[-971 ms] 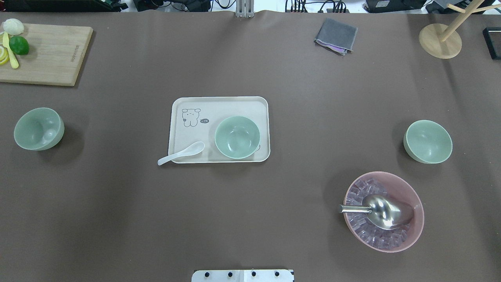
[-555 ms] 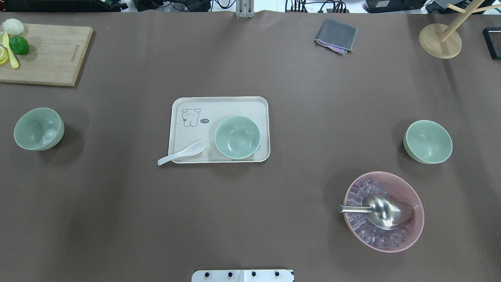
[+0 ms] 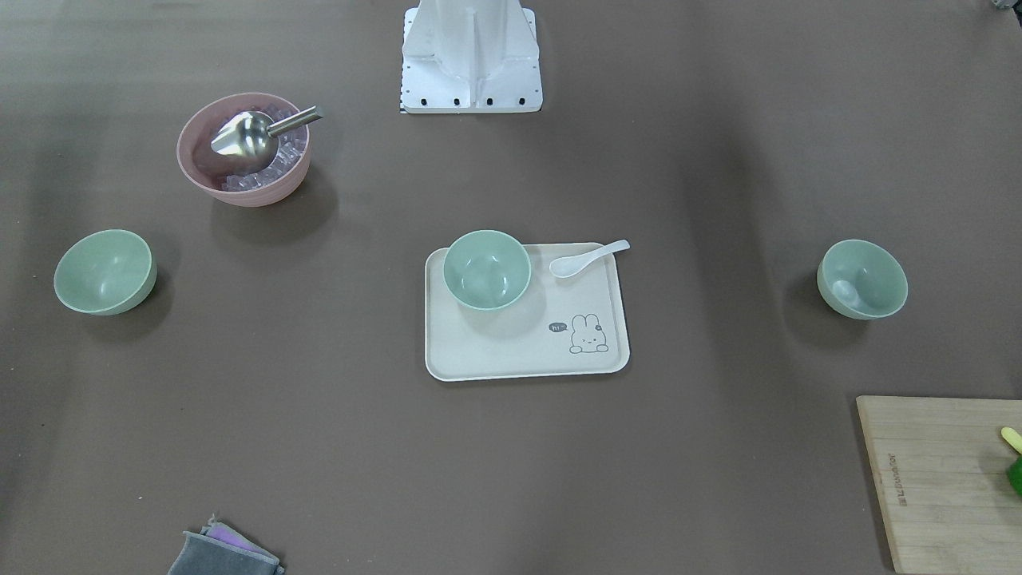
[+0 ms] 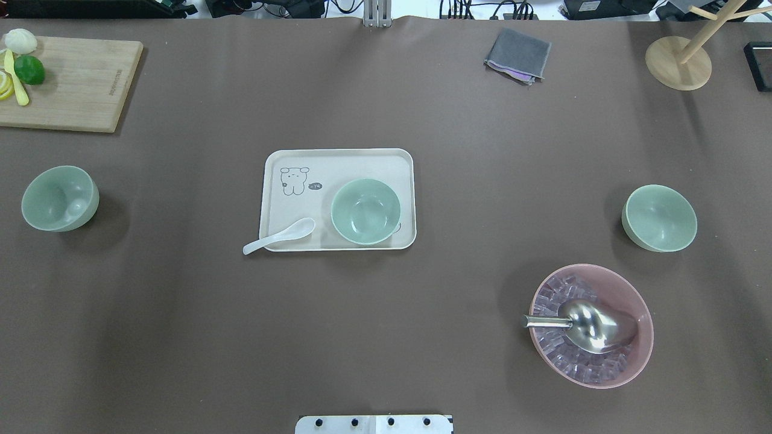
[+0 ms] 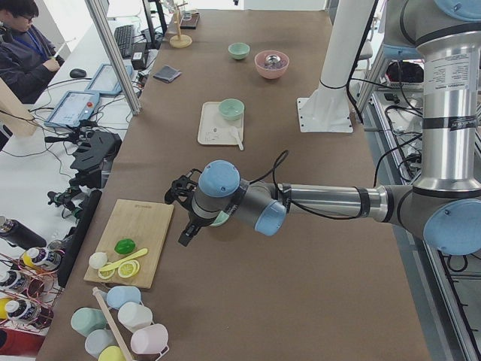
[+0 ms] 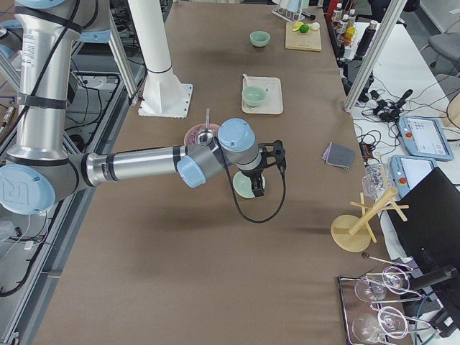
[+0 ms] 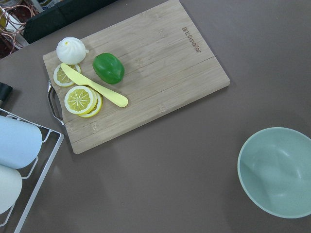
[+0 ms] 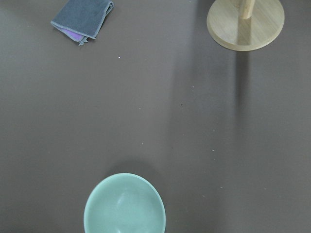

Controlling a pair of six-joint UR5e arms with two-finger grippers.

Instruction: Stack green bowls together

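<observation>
The left green bowl sits upright on the brown surface, below the cutting board. The middle green bowl stands in the near right corner of a cream tray. A white spoon lies beside it, with its handle poking over the tray's edge. The right green bowl sits on the surface far from the other 2, just beyond a pink bowl that holds ice cubes and a metal scoop. None of the 3 is stacked.

The left claw hangs over the left green bowl without touching it, and the right claw hangs over the right green bowl. Each claw shows only in a side view, so I cannot tell whether its fingers are apart or together. A folded grey cloth lies at the far edge.
</observation>
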